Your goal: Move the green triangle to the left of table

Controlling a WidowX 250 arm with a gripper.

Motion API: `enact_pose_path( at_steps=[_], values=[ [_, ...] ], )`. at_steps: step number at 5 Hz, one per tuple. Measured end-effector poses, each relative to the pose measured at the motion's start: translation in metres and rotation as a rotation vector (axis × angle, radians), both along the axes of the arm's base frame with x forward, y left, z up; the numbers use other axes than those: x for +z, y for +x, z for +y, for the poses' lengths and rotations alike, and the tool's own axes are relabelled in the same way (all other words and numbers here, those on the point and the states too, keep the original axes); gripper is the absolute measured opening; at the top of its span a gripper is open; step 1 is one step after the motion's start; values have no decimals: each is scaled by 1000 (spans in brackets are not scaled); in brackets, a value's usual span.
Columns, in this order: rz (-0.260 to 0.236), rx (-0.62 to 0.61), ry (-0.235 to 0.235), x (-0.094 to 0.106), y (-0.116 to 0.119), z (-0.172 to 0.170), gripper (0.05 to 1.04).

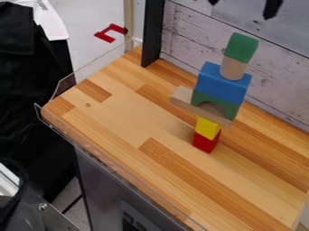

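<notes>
Picking top green block [241,47] | gripper [242,4] wide, empty | centre over block, pinch squarely, lift straight off beige cylinder [233,68] before going left; tower may topple

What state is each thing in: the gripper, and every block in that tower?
Gripper: open, at the top edge.
Green block: on top of the tower.
Wooden cylinder: upright, under the green block.
Blue block: resting on the arch.
Green arch: opening downward, on the plank.
Wooden plank: lying across the yellow block.
Yellow block: stacked on red.
Red block: standing on the table.
</notes>
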State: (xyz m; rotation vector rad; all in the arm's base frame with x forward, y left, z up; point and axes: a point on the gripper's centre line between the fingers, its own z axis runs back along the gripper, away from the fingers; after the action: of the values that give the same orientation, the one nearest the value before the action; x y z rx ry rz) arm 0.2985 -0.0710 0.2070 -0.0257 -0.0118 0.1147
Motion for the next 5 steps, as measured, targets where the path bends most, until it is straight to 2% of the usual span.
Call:
enact_pose_path(
  at_steps=[1,3,5],
  values=[
    [12,-15,-4,-7,2,-9,999],
    [71,-4,-23,-27,1,-9,999],
    [70,7,-25,-29,3,-4,999]
  ],
)
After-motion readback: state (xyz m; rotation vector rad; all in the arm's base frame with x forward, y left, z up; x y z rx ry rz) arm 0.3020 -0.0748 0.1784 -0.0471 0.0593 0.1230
